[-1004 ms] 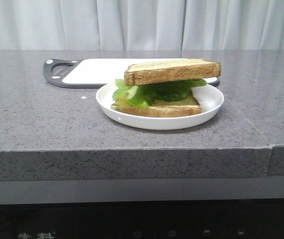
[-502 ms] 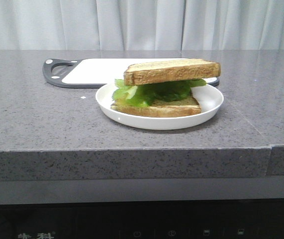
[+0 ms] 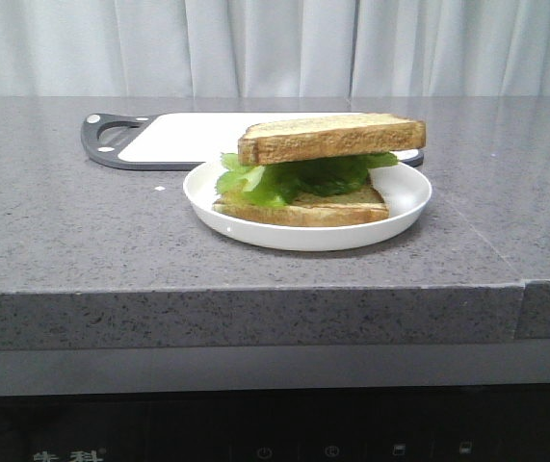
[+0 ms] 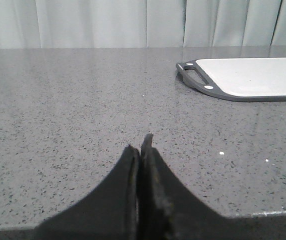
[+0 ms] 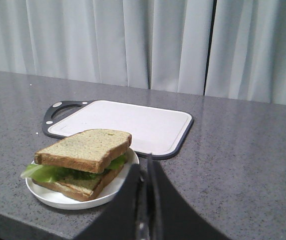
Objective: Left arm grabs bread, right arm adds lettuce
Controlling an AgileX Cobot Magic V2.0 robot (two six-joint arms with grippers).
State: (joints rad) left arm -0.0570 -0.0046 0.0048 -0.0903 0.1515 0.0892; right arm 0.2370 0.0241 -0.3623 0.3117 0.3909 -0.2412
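On the round white plate (image 3: 405,197) your thick tan, brown-crusted bread slice (image 3: 332,138) already caps the crinkly green lettuce leaf (image 3: 289,178), with a second tan slice (image 3: 303,209) beneath, long side running across the grey speckled worktop (image 3: 63,231). Beside the plate, the right gripper (image 5: 147,170) is nearer, jaws pressed together and empty. Well away from the plate, the left gripper (image 4: 140,147) is likewise closed on nothing. Behind the plate lies a white, dark-rimmed cutting board (image 3: 173,138). You'll find no readable writing on these items.
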